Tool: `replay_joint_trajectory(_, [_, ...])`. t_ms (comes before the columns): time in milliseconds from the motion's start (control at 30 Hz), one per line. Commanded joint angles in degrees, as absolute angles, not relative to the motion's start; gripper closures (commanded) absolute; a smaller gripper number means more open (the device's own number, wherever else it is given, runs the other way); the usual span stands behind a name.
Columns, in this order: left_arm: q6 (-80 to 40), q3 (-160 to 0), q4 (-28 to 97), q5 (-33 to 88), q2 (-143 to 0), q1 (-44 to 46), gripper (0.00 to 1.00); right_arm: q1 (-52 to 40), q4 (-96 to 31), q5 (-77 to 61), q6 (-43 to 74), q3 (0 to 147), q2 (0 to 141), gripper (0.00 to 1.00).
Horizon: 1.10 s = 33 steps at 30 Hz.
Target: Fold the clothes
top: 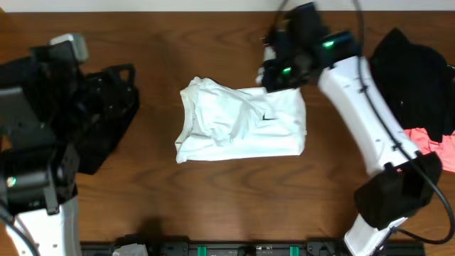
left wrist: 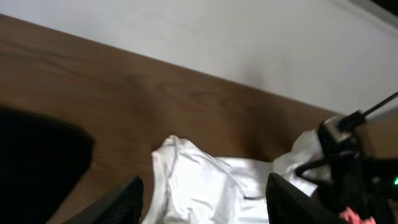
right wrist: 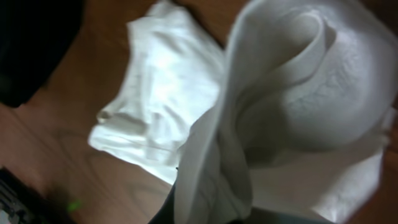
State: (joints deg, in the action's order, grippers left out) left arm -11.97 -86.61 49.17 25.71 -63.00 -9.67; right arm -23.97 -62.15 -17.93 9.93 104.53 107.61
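Bunched white cloth of the shirt (right wrist: 292,112) fills the right wrist view. The right gripper (top: 274,75) is clamped shut on the shirt's far right corner and holds that corner raised high off the counter (top: 213,206). The rest of the shirt lies crumpled and partly folded in the middle of the counter, somewhat nearer the far edge than the near one. A small dark mark (top: 268,116) shows on its right half. Over the left side of the counter, the left gripper (left wrist: 202,199) hangs with its fingers spread and nothing between them, apart from the shirt. A black garment (top: 412,71) is heaped at the far right corner. A pink garment (top: 434,146) lies just beside it, along the right edge.
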Motion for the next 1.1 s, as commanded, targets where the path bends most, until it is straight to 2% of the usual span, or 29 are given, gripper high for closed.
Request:
replay_joint_trajectory(0, [-11.4, -87.6, 49.3, 26.3, -59.7, -11.9, 0.36, -30.2, -60.4, -11.4, 16.4, 105.7, 107.0, 0.99])
replay_joint_trajectory(300, [-11.4, -87.6, 49.7, 26.3, -56.1, -12.6, 0.36, -40.5, -56.8, -9.3, 20.2, 105.7, 113.3, 0.99])
replay_joint_trajectory(333, [-11.4, -87.6, 49.9, 26.3, -56.0, -12.6, 0.36, -41.5, -56.3, -9.4, 20.2, 105.7, 114.7, 0.94])
replay_joint_trajectory(400, [-11.4, -87.6, 50.4, 26.3, -55.8, -12.6, 0.36, -42.7, -55.3, -9.3, 20.1, 105.7, 116.6, 0.41])
replay_joint_trajectory(433, [-11.4, -87.6, 50.9, 26.4, -55.8, -12.6, 0.36, -43.2, -54.8, -8.8, 19.8, 105.7, 117.5, 0.21])
replay_joint_trajectory(467, [-11.4, -87.6, 51.3, 26.4, -55.8, -12.6, 0.36, -43.6, -54.3, -8.3, 19.1, 105.7, 118.2, 0.16])
replay_joint_trajectory(667, [-10.6, -87.6, 53.6, 26.3, -56.1, -12.6, 0.36, -41.8, -54.1, -7.0, 16.8, 105.8, 115.4, 0.12])
replay_joint_trajectory(833, [-9.2, -87.6, 56.9, 26.4, -58.3, -12.6, 0.36, -37.2, -58.8, -6.2, 16.7, 105.8, 110.8, 0.09])
replay_joint_trajectory(900, [-8.8, -87.6, 59.0, 26.4, -60.2, -12.6, 0.36, -34.3, -61.0, -6.2, 16.6, 105.8, 110.5, 0.2])
replay_joint_trajectory(933, [-8.8, -87.6, 59.6, 26.4, -61.0, -12.6, 0.36, -33.0, -61.6, -6.5, 16.7, 105.7, 110.7, 0.36])
replay_joint_trajectory(1000, [-8.8, -87.6, 60.4, 26.4, -62.8, -12.4, 0.36, -31.1, -61.9, -7.2, 16.7, 105.4, 111.9, 0.83])
replay_joint_trajectory(1033, [-8.8, -87.6, 60.7, 26.4, -63.6, -12.4, 0.36, -30.5, -61.7, -8.1, 16.7, 105.3, 112.8, 0.98])
replay_joint_trajectory(1067, [-8.8, -87.6, 60.8, 26.4, -64.4, -12.4, 0.36, -30.1, -61.5, -9.3, 16.7, 105.3, 113.9, 0.99])
